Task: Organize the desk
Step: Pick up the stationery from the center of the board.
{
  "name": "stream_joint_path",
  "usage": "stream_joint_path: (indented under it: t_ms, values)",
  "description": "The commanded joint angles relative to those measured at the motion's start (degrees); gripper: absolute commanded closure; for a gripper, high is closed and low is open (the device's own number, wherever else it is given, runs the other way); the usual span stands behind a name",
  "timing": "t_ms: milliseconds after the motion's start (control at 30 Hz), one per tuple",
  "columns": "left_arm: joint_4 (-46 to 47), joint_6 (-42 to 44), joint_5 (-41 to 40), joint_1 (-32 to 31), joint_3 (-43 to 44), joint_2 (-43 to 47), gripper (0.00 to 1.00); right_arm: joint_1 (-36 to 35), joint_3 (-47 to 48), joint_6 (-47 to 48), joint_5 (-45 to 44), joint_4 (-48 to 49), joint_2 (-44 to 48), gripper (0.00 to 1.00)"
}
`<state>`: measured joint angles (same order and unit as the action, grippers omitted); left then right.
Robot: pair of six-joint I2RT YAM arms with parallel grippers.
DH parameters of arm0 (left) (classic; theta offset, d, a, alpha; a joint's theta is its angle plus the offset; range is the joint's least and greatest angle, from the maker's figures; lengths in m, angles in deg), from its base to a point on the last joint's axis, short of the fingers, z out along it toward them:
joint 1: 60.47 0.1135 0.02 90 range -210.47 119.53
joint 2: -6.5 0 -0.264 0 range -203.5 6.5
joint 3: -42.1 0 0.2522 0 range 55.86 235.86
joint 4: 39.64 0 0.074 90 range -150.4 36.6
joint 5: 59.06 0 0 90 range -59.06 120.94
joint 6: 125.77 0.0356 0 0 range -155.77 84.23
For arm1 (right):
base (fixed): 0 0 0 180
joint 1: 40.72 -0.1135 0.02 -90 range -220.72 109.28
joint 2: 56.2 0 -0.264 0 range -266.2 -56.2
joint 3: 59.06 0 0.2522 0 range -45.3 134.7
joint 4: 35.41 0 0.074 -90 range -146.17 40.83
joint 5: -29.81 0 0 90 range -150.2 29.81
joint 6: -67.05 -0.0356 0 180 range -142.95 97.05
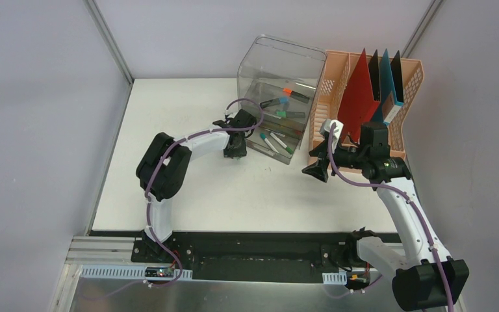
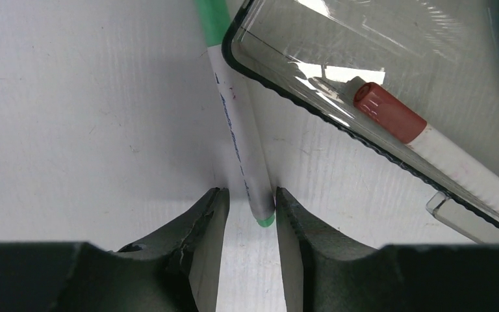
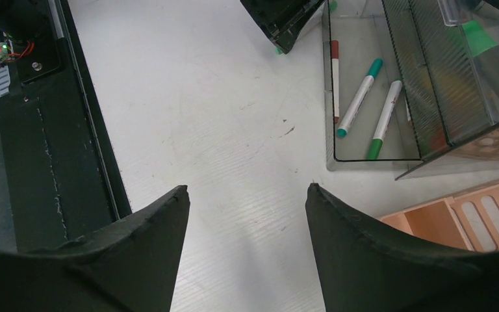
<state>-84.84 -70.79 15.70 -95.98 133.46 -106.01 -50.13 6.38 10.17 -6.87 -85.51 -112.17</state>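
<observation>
The white desk (image 1: pixel 234 195) carries a clear plastic bin (image 1: pixel 279 97) with several markers inside. A white marker with a green cap (image 2: pixel 237 136) lies on the desk just outside the bin's corner. My left gripper (image 2: pixel 252 195) is low over the desk, open, its jaws on either side of that marker's tail end. The right finger touches the barrel and a gap shows at the left finger. In the top view the left gripper (image 1: pixel 235 151) is at the bin's front left corner. My right gripper (image 3: pixel 247 188) hangs open over bare desk, holding nothing.
An orange file tray (image 1: pixel 338 71) with red, black and blue folders stands right of the bin, close behind the right gripper (image 1: pixel 316 170). A red-capped marker (image 2: pixel 390 114) lies inside the bin wall. The black front rail (image 3: pixel 52 162) runs along the desk's near edge.
</observation>
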Motion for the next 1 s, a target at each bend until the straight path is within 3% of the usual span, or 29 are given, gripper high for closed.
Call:
stream_joint_path:
  t_ms: [0, 233, 567, 967]
  values:
    - [0.0, 0.2, -1.5, 1.0, 1.3, -0.6, 0.66, 0.5, -0.2, 1.0, 2.4, 0.5, 1.4, 0.31]
    - [0.0, -0.2, -1.9, 1.6, -0.2, -0.5, 0.72, 0.6, -0.2, 0.9, 2.6, 0.5, 1.4, 0.31]
    - [0.4, -0.1, -2.3, 1.8, -3.0, 1.9, 0.99, 0.9, -0.2, 0.9, 2.8, 0.5, 1.5, 0.31]
    - [2.7, -1.6, -4.9, 1.8, -13.4, 15.2, 1.0, 1.2, -0.2, 0.8, 3.0, 0.4, 1.6, 0.31]
